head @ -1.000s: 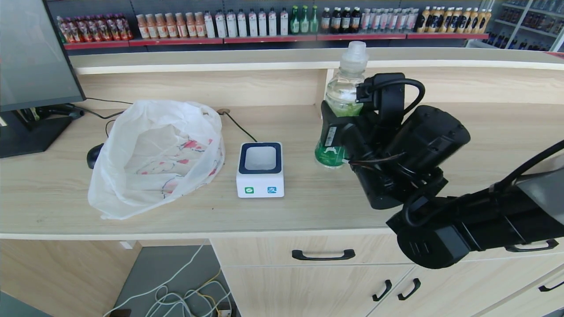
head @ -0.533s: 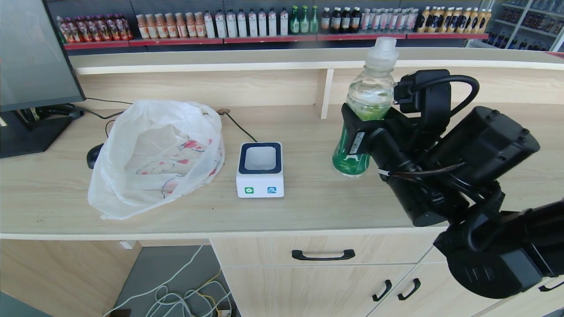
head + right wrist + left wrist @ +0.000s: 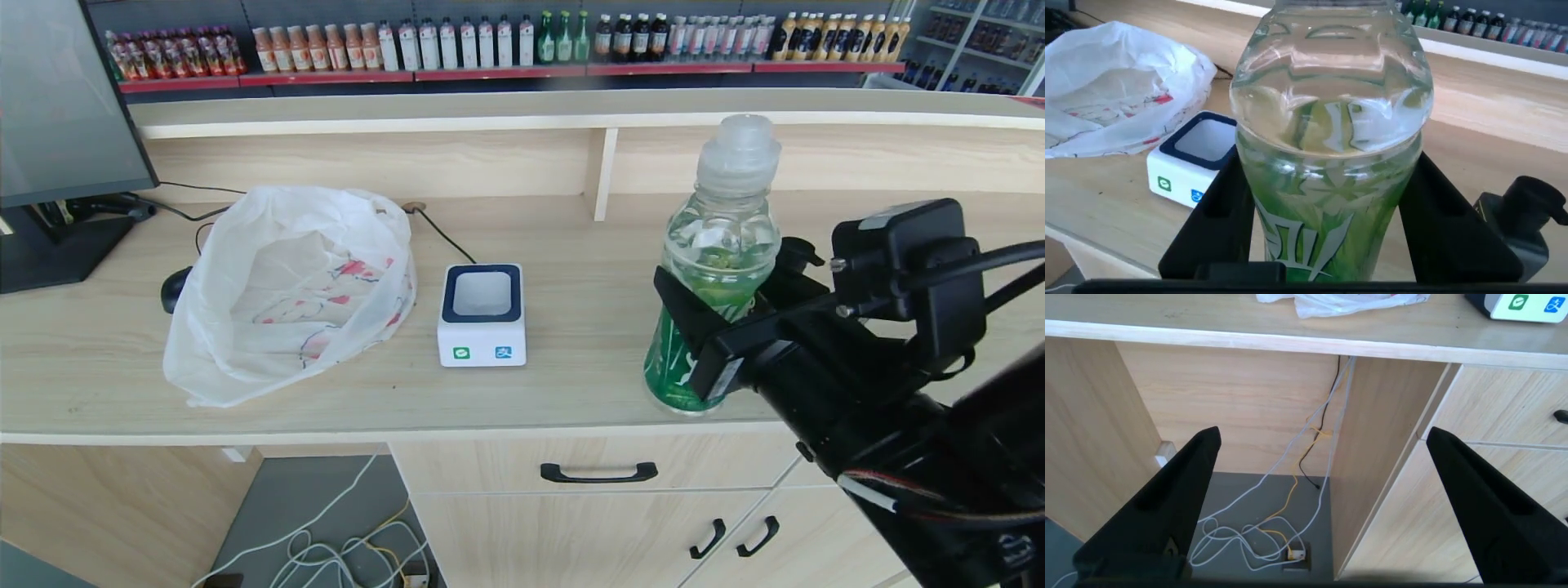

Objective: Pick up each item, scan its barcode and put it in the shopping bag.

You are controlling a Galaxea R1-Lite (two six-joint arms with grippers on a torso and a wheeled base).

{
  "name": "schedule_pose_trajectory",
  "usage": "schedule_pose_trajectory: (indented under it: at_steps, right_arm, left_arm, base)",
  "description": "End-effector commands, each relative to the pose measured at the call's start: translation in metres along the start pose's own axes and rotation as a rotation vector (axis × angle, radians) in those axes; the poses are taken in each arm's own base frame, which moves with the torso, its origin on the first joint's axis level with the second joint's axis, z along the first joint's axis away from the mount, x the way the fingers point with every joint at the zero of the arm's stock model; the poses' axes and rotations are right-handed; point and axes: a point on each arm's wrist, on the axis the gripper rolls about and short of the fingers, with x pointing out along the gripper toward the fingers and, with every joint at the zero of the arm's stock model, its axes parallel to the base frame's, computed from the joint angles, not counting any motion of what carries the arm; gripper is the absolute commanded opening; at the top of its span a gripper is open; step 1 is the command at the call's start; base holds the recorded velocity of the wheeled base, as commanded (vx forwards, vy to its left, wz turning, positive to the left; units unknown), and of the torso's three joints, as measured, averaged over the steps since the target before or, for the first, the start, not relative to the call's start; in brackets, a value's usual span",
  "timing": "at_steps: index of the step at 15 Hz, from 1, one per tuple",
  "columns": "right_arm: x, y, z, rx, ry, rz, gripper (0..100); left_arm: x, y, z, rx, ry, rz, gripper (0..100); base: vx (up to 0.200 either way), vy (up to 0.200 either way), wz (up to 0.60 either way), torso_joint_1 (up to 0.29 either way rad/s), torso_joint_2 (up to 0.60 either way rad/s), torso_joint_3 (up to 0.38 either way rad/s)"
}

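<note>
My right gripper (image 3: 718, 327) is shut on a clear bottle (image 3: 714, 261) with a green label and a pale cap, held upright above the counter's front edge at the right. Close up, the bottle (image 3: 1327, 163) sits between the right gripper's (image 3: 1327, 245) black fingers. The white barcode scanner (image 3: 482, 314) stands mid-counter, left of the bottle, also the scanner (image 3: 1196, 159). The white plastic shopping bag (image 3: 290, 282) lies open to the scanner's left. My left gripper (image 3: 1323, 506) hangs open in front of the counter's edge, its fingers (image 3: 1167, 498) wide apart over the floor.
A monitor (image 3: 69, 98) on a stand sits at the far left, with a black mouse (image 3: 174, 287) beside the bag and a cable (image 3: 441, 233) running to the scanner. A raised wooden ledge (image 3: 571, 110) backs the counter. Drawers (image 3: 600, 474) and loose floor cables (image 3: 1282, 514) lie below.
My right arm has carried the bottle from behind and right of the scanner towards the counter's front edge, nearer the camera and further right. Bag and scanner have stayed put.
</note>
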Motion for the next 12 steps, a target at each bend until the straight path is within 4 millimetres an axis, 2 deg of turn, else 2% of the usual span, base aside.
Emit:
schedule_pose_trajectory:
  at_steps: [1,2,5,9,12]
  right_arm:
    - [-0.019,0.017,0.025,-0.015,-0.058,0.063,0]
    - [-0.024,0.026,0.035,0.005,-0.066,0.058,0]
    - [-0.042,0.037,0.046,0.032,-0.054,0.063,0]
    - [-0.053,0.04,0.043,0.038,-0.061,0.098,0]
    - [-0.057,0.048,0.025,0.013,-0.033,0.123,0]
  left_arm:
    - [0.0,0.0,0.0,0.0,-0.001,0.0,100]
    - [0.0,0.0,0.0,0.0,-0.001,0.0,100]
    - [0.0,0.0,0.0,0.0,-0.001,0.0,100]
    - [0.0,0.0,0.0,0.0,-0.001,0.0,100]
    - [0.0,0.0,0.0,0.0,-0.001,0.0,100]
  base:
    - [0.0,0.0,0.0,0.0,0.0,0.0]
    - [0.0,0.0,0.0,0.0,0.0,0.0]
    - [0.0,0.0,0.0,0.0,0.0,0.0]
    - [0.0,0.0,0.0,0.0,0.0,0.0]
    - [0.0,0.0,0.0,0.0,0.0,0.0]
